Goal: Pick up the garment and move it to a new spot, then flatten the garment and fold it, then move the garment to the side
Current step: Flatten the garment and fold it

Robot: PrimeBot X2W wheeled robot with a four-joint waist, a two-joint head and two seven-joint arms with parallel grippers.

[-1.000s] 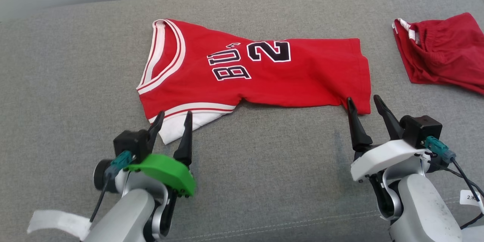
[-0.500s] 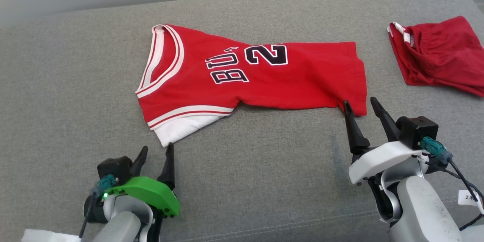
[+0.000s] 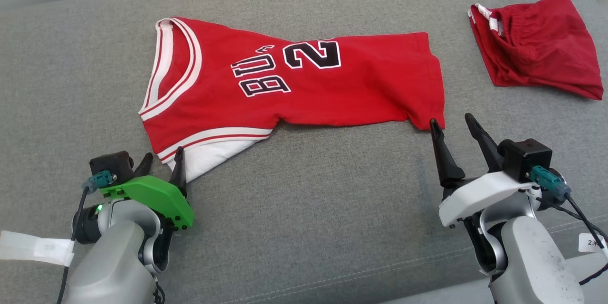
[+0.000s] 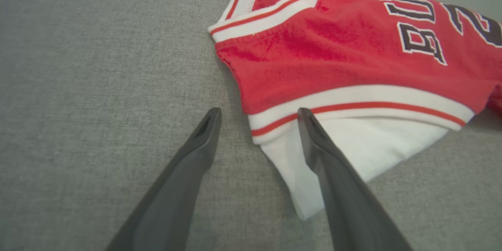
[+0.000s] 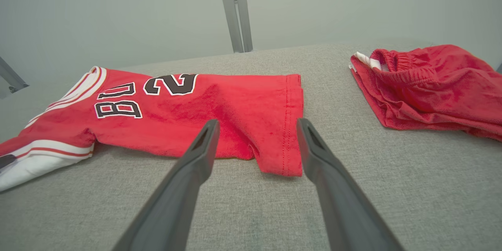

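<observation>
Jersey (image 3: 332, 90) flat on grey cushion (image 3: 304, 209), L tool (image 3: 164, 152) & R tool (image 3: 450, 118) both spread, empty.

My head camera looks forward and down on the jersey (image 3: 294, 80) from the near side, seeing all of it. My left wrist camera sits close over the jersey's armhole corner, tilted down. My right wrist camera lies low near the jersey's hem corner, facing the wall (image 5: 117, 8) beyond. All three share the jersey's lettering.
</observation>
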